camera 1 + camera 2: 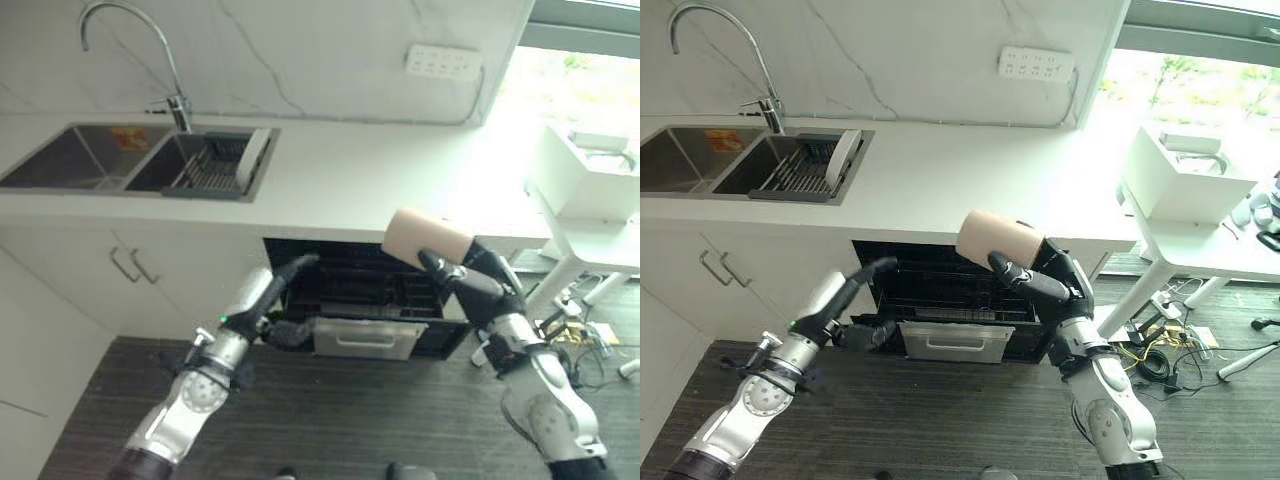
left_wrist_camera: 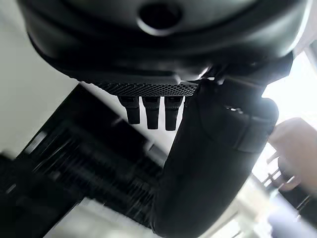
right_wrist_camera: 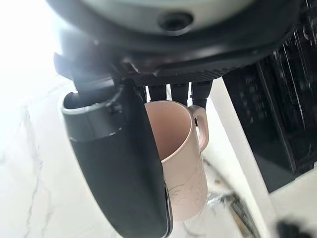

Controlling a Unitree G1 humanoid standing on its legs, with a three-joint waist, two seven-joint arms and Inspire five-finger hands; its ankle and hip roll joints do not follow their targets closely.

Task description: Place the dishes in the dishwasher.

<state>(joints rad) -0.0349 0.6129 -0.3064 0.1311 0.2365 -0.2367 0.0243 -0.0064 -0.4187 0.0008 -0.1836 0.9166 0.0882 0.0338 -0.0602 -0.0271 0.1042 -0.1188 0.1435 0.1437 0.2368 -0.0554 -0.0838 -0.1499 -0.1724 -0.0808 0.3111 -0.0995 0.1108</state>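
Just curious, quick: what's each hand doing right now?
Left hand: open, fingers straight, at the dishwasher front.
Right hand: shut on a pink mug.

My right hand (image 1: 1055, 285) is raised in front of me, wrist bent, fingers and thumb curled in a firm clasp. My left hand (image 1: 845, 300) reaches forward and low — fingers straight and relaxed, thumb spread out below them, holding nothing.

Faucet (image 1: 130, 40) over sink (image 1: 80, 155); wall socket (image 1: 442, 62).
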